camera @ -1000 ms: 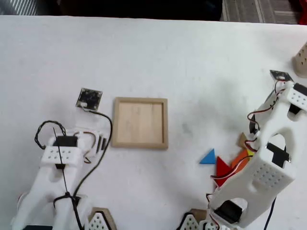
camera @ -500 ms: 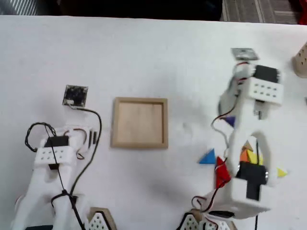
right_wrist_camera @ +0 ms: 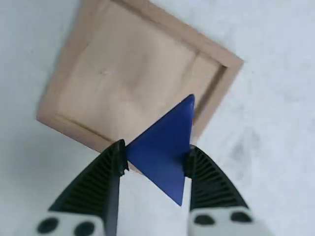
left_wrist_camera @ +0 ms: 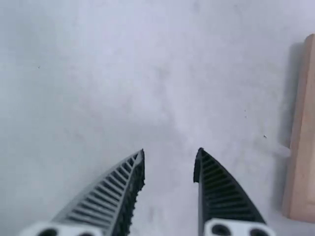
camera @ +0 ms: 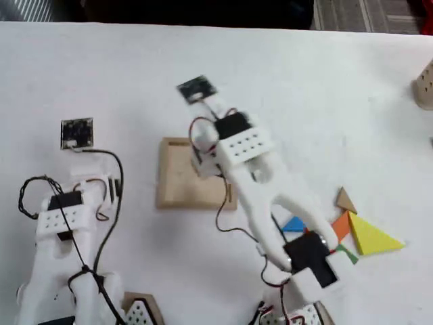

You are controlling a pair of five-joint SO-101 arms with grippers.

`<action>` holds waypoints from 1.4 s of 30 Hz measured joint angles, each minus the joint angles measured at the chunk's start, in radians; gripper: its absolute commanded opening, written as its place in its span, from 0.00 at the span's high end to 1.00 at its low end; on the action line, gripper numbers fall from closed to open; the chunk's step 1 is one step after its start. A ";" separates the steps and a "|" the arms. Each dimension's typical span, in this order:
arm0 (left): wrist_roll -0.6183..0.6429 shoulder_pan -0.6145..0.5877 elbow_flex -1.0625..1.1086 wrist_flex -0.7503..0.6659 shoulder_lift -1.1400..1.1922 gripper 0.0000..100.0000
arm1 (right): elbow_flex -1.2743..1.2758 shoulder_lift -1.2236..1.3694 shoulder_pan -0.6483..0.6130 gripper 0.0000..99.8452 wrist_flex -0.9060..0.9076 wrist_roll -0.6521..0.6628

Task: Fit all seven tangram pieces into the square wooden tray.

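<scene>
Dark blue triangular tangram piece (right_wrist_camera: 165,147), clamped in your right fingers (right_wrist_camera: 114,164), has swung over to the square wooden tray (right_wrist_camera: 123,69): lower it in. Your left fingers (left_wrist_camera: 134,173) stand apart.

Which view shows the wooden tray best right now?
Right wrist view: the tray shows nearly whole, floor bare, with the blue triangle held by the right gripper across one rim. In the high view the right arm covers part of it; the left wrist view catches one side wall.
</scene>
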 measured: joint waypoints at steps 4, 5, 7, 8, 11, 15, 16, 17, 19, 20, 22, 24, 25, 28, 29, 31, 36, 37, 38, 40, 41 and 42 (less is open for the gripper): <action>0.005 -0.002 0.000 -0.003 0.000 0.83 | 0.000 0.101 -0.068 0.90 -0.098 0.000; 0.005 -0.002 0.000 -0.003 0.000 0.83 | -0.003 0.126 -0.084 0.85 -0.103 0.000; 0.005 -0.002 0.000 -0.003 0.000 0.83 | -0.032 0.164 -0.097 0.77 -0.092 0.000; 0.005 -0.002 0.000 -0.003 0.000 0.83 | -0.055 0.178 -0.097 0.73 -0.075 0.000; 0.005 -0.002 0.000 -0.003 0.000 0.83 | -0.141 0.216 -0.092 0.66 0.000 -0.002; 0.005 -0.002 0.000 -0.003 0.000 0.83 | -0.245 0.230 -0.072 0.66 0.147 -0.002; 0.005 -0.002 0.000 -0.003 0.000 0.83 | -0.269 0.230 -0.061 0.66 0.183 -0.002; 0.005 0.000 0.000 -0.003 0.000 0.83 | -0.287 0.230 -0.052 0.66 0.212 0.006; 0.005 0.000 0.000 -0.003 0.000 0.83 | -0.307 0.230 -0.037 0.68 0.262 0.044; 0.005 0.000 0.000 -0.003 0.000 0.83 | -0.311 0.230 -0.031 0.70 0.284 0.061; 0.005 0.006 0.000 -0.003 0.000 0.83 | -0.315 0.230 0.002 0.72 0.339 0.094; 0.005 0.025 0.000 -0.003 0.000 0.83 | -0.305 0.229 0.061 0.76 0.359 0.130; 0.005 0.040 0.000 -0.003 0.000 0.83 | -0.285 0.222 0.100 0.79 0.359 0.144; 0.005 0.094 0.000 -0.003 0.000 0.83 | -0.170 0.166 0.204 0.89 0.315 0.167; 0.005 0.114 0.000 -0.003 0.000 0.83 | -0.112 0.130 0.221 0.92 0.296 0.173; 0.005 0.150 0.000 -0.003 0.000 0.85 | 0.012 0.031 0.230 0.97 0.229 0.178; 0.041 0.249 -0.017 -0.002 0.000 0.93 | 0.324 -0.302 0.345 0.97 0.087 0.178; 0.068 0.269 -0.037 -0.002 0.000 0.93 | 0.381 -0.371 0.377 0.97 0.069 0.178; 0.095 0.292 -0.063 0.005 0.000 0.94 | 0.434 -0.433 0.414 0.97 0.049 0.178; 0.150 0.341 -0.114 0.038 0.000 0.94 | 0.540 -0.545 0.494 0.97 0.003 0.180; 0.172 0.367 -0.143 0.057 0.000 0.94 | 0.589 -0.591 0.537 0.97 -0.017 0.181; 0.187 0.396 -0.169 0.072 0.000 0.94 | 0.640 -0.632 0.583 0.97 -0.040 0.181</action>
